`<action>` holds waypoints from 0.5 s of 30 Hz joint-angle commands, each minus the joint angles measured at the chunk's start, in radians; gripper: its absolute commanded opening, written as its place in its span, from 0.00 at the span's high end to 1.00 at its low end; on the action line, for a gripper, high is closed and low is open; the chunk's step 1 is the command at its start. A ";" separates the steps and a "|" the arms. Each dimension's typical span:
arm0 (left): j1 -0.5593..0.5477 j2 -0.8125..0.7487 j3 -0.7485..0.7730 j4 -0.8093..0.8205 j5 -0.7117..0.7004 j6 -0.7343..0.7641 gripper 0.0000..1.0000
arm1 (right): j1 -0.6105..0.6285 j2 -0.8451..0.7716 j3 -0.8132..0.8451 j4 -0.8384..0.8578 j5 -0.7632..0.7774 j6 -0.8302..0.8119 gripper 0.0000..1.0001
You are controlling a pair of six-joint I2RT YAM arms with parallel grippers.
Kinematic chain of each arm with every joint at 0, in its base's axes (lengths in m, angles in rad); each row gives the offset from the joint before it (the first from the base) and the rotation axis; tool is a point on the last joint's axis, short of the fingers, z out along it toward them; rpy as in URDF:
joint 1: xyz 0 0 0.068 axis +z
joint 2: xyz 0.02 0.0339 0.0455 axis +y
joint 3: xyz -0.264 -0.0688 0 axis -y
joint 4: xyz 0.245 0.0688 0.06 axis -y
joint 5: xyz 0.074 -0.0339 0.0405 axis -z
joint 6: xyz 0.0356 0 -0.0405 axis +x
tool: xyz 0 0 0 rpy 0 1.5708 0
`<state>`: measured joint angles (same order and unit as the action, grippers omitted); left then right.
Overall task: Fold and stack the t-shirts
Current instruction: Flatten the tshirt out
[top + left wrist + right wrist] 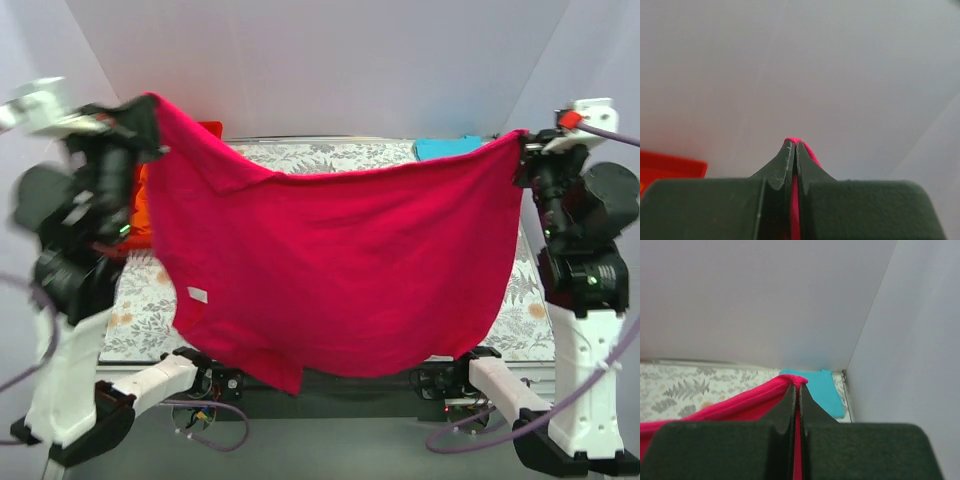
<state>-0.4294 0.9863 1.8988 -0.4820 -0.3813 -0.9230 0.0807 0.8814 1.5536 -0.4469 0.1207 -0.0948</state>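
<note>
The crimson-pink t-shirt [340, 270] hangs spread in the air between both arms, above the table. My left gripper [150, 112] is shut on its upper left corner; in the left wrist view the cloth [794, 141] shows pinched between the fingers. My right gripper [522, 140] is shut on its upper right corner, the cloth [740, 407] stretching left from the jaws. The turquoise t-shirt [448, 147] lies folded at the table's far right corner, also in the right wrist view [821, 390]. A bit of the orange t-shirt [140, 210] shows at far left behind the left arm.
The table has a leaf-patterned cover [330, 155]. A red bin [670, 167] stands at the far left [211, 129]. White walls enclose the back and sides. The hanging shirt hides most of the table in the top view.
</note>
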 commanded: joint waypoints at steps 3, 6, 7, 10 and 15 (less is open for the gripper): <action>0.001 0.139 -0.312 0.165 -0.065 0.064 1.00 | 0.002 0.100 -0.183 0.080 -0.010 -0.017 0.99; 0.007 0.213 -0.467 0.299 -0.062 0.076 1.00 | 0.001 0.148 -0.349 0.190 0.019 -0.003 0.99; 0.032 0.236 -0.496 0.327 -0.053 0.066 1.00 | 0.001 0.166 -0.384 0.220 0.048 0.003 0.99; 0.104 0.366 -0.544 0.394 0.036 -0.009 1.00 | -0.001 0.288 -0.495 0.341 0.085 0.007 0.99; 0.181 0.595 -0.552 0.515 0.180 -0.085 1.00 | -0.013 0.479 -0.517 0.500 0.105 -0.008 0.99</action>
<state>-0.2905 1.5356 1.3338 -0.1444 -0.2901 -0.9524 0.0784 1.3205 1.0172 -0.1844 0.1822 -0.0975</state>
